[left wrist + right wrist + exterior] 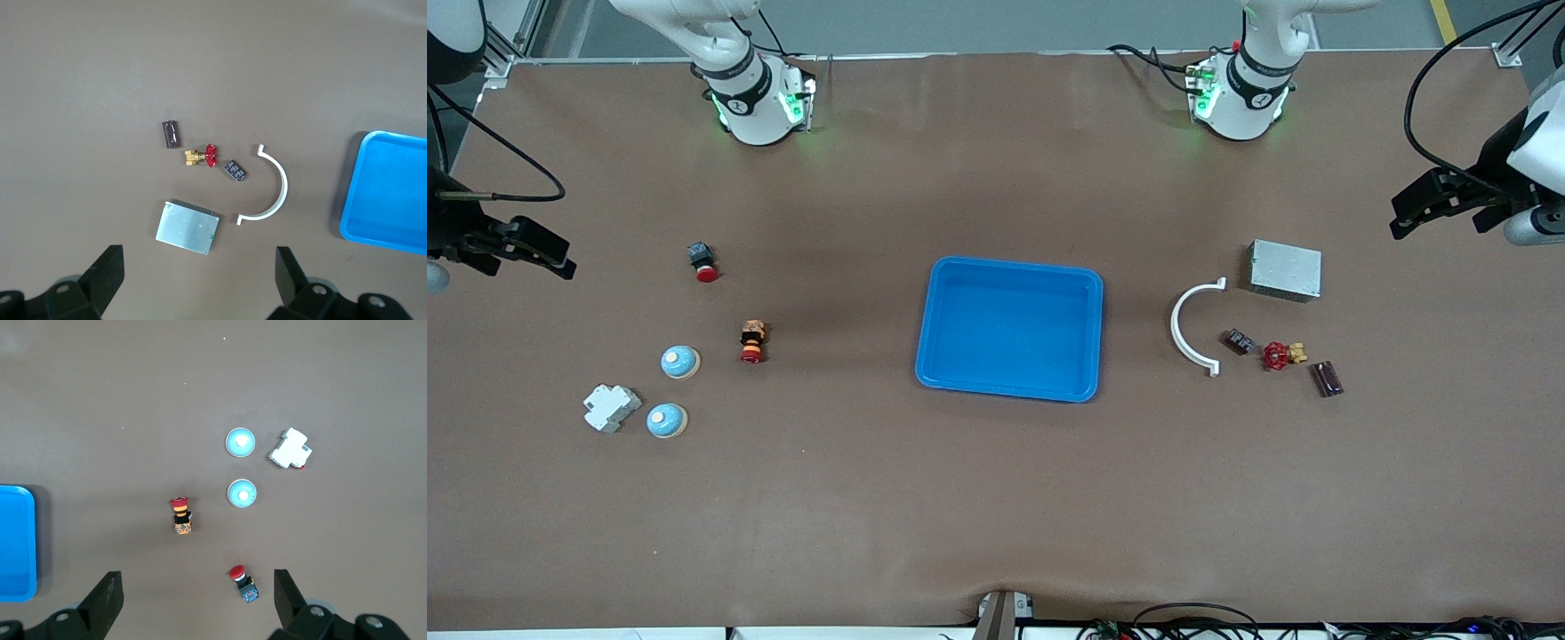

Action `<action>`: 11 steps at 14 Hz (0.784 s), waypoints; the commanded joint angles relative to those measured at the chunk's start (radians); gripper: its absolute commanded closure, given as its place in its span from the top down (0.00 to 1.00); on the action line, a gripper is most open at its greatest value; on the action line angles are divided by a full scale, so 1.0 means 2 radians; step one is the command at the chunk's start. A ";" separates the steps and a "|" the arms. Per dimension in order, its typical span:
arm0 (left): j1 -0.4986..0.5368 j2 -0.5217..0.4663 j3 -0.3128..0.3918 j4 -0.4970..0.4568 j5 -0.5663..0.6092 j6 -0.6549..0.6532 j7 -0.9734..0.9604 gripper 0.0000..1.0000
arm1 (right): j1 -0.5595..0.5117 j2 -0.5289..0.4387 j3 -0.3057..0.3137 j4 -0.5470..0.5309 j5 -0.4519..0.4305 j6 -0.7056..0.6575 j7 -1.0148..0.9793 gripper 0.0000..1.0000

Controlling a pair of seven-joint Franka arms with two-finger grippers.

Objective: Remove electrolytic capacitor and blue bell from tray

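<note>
While no writing reads anywhere, both spread pincers, left (pixel 197 280) and right (pixel 193 603), aloft, blue tray (pixel 1009 387) bare.

Both arms are raised and held wide of the working area — each waits at its own end of the bench. The left arm is carried up from its base and out past the bench's edge, so that the left gripper (pixel 1440 206) is hung high over that end, fingers spread wide with nothing between them. The right gripper (pixel 520 247) is held likewise over the right arm's end, its fingers parted and empty. In each wrist view the two dark fingertips (pixel 107 270) are seen set well apart — the same is shown for the right fingertips (pixel 110 590).
</note>
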 commanded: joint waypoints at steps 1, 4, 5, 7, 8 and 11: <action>0.004 -0.006 0.003 -0.004 -0.001 0.008 0.010 1.00 | -0.004 -0.001 0.005 0.029 -0.004 -0.025 0.009 1.00; 0.010 -0.005 0.003 -0.006 -0.001 0.011 0.010 1.00 | -0.004 -0.003 0.005 0.036 -0.003 -0.040 0.009 1.00; 0.010 -0.005 0.003 -0.007 -0.001 0.011 0.010 1.00 | -0.004 -0.003 0.005 0.036 -0.003 -0.040 0.008 1.00; 0.018 -0.006 0.002 -0.006 -0.001 0.011 0.010 1.00 | -0.004 -0.003 0.005 0.037 -0.003 -0.048 0.009 1.00; 0.018 -0.006 0.002 -0.006 -0.001 0.010 0.010 1.00 | -0.004 -0.003 0.005 0.038 -0.003 -0.050 0.009 1.00; 0.015 -0.006 0.000 -0.005 -0.001 0.007 0.010 1.00 | -0.004 -0.002 0.005 0.041 -0.002 -0.066 0.009 1.00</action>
